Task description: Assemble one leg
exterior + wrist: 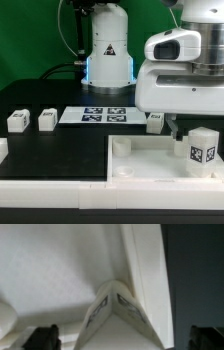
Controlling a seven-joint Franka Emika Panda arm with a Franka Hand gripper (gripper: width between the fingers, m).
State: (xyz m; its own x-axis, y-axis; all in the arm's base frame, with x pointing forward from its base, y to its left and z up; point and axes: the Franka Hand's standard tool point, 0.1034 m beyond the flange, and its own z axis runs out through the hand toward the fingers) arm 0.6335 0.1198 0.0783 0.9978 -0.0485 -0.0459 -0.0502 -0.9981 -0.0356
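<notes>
A white leg [203, 150] with black-and-white tags stands upright in the corner of the white tray-like tabletop [150, 170] on the exterior view's right. My gripper [190, 124] hangs just above and beside it, under the big white hand. In the wrist view the leg [120, 308] shows one edge toward the camera, with tags on two faces. It sits between my two dark fingertips [40, 338], with a gap on each side. The gripper [122, 340] is open and holds nothing. The tabletop's raised rim [145, 258] runs past the leg.
Three more legs lie loose on the black table: two on the exterior view's left [17, 121] [47, 119] and one by the tabletop's far edge [155, 122]. The marker board [100, 115] lies behind them. The robot base [108, 50] stands at the back.
</notes>
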